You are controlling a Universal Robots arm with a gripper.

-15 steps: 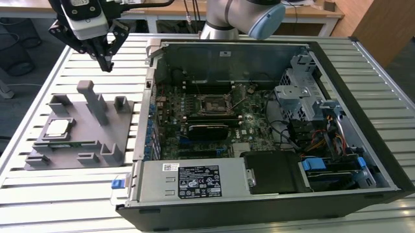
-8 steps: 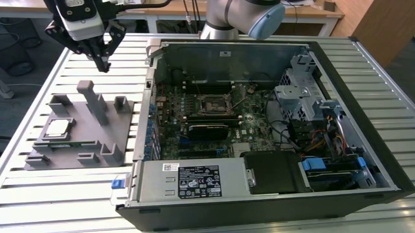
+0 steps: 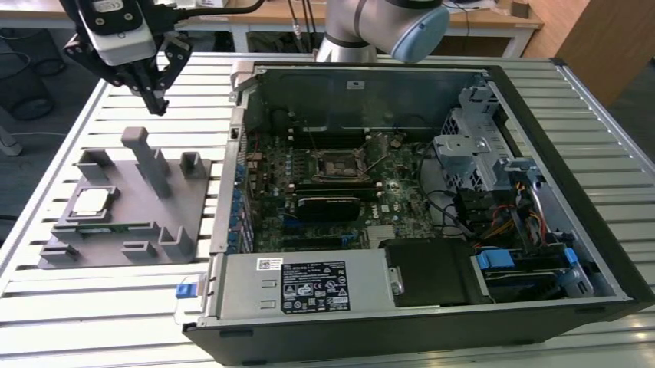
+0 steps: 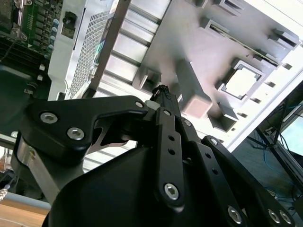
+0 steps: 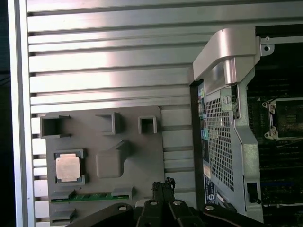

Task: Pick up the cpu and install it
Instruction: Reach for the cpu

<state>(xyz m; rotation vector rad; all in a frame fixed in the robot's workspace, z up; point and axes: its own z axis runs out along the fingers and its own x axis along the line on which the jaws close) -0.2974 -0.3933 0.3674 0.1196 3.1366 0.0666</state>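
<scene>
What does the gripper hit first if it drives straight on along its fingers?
Probably the grey fixture plate, near its edge beside the computer case; the gripper is not lined up with the cpu. Depth is unclear.

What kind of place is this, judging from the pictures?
Probably a robotics lab or test bench: an open computer case lies on a slatted metal table, beside a grey fixture tray holding the cpu.

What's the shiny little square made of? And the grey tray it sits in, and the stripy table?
The cpu looks like metal on top: it is smooth and silvery and catches the light. The grey tray looks like matt plastic, dull with no glints, though I can't be sure. The table looks like bare aluminium, with ribbed slats and bright streaks.
</scene>
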